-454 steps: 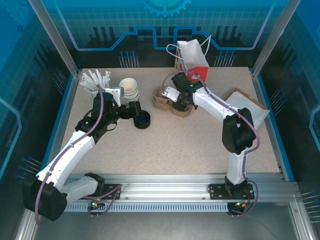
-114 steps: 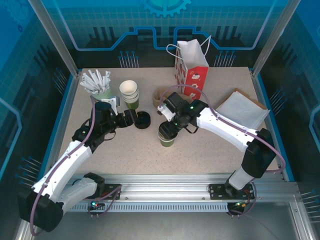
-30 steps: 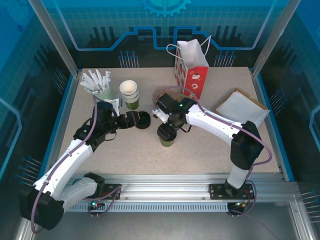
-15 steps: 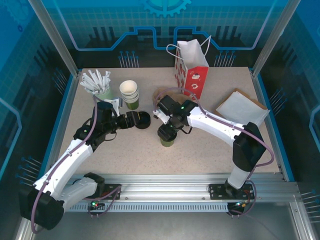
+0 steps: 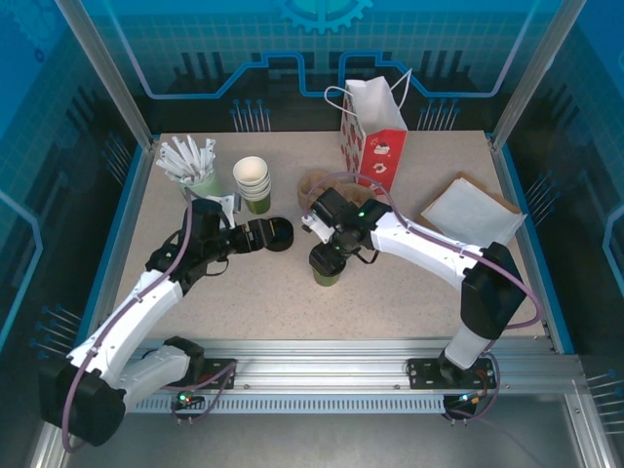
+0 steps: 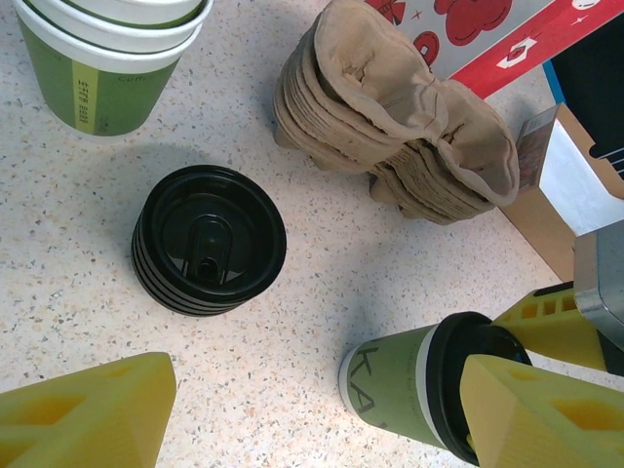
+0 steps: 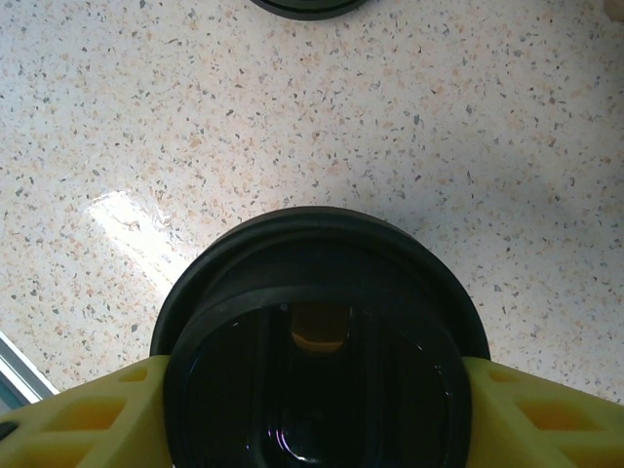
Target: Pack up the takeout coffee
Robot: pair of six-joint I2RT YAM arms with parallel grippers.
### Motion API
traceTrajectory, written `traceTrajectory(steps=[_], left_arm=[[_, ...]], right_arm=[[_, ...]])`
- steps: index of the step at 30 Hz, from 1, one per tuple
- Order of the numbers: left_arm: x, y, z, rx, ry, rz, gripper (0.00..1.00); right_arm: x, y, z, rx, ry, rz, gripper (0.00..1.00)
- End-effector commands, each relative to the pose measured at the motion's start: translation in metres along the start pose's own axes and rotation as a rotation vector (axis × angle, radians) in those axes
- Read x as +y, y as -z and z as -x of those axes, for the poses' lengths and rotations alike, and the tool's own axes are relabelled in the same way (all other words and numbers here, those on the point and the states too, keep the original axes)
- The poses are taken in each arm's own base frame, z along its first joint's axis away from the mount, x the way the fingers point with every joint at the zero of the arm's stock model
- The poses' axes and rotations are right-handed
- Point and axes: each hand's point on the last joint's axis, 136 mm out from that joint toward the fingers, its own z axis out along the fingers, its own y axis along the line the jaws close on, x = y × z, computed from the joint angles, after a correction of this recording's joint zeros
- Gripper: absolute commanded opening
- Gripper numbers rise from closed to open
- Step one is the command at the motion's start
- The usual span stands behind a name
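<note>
Holds the takeout coffee (image 5: 327,277) upright on the table (image 5: 292,302) near its middle, with right gripper (image 5: 329,255) fingers (image 7: 78,419) pressed against the black lid at 3 and 9 o'clock. Shows left gripper (image 6: 312,429) spread wide beside the lid stack (image 6: 208,239), at the cup's 10 o'clock.

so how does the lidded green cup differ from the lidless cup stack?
The takeout coffee wears a black lid; the cup stack is lidless, cream rims showing. The takeout coffee is one cup; the cup stack is several nested. The right gripper clasps the takeout coffee; the cup stack stands free. Both are olive-green, upright.
</note>
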Motion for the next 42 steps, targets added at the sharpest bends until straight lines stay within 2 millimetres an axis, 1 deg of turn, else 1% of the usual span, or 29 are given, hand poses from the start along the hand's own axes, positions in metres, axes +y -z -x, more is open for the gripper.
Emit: traceTrajectory(steps=[1, 6, 10, 15, 24, 33, 42], left_arm=[[-0.004, 0.0, -0.002, 0.014, 0.016, -0.029, 0.78], [-0.006, -0.003, -0.003, 0.023, 0.015, -0.032, 0.79], [-0.009, -0.006, -0.003, 0.033, 0.009, -0.037, 0.78], [-0.012, -0.008, -0.003, 0.042, 0.001, -0.04, 0.79], [-0.013, -0.011, -0.009, 0.057, -0.005, -0.036, 0.79], [-0.012, -0.015, -0.012, 0.066, -0.006, -0.031, 0.79], [-0.013, -0.016, -0.015, 0.075, -0.009, -0.032, 0.79]], right_arm=[[-0.002, -0.007, -0.024, 0.123, -0.014, 0.009, 0.62], [-0.001, 0.006, -0.014, 0.089, 0.0, 0.01, 0.69], [0.001, 0.013, -0.007, 0.075, 0.008, 0.014, 0.72], [0.001, 0.016, -0.005, 0.071, 0.019, 0.008, 0.75], [-0.001, 0.011, -0.014, 0.099, 0.026, -0.004, 0.77], [0.004, 0.007, -0.017, 0.097, 0.047, 0.004, 0.76], [0.007, 0.01, -0.02, 0.083, 0.048, 0.013, 0.84]])
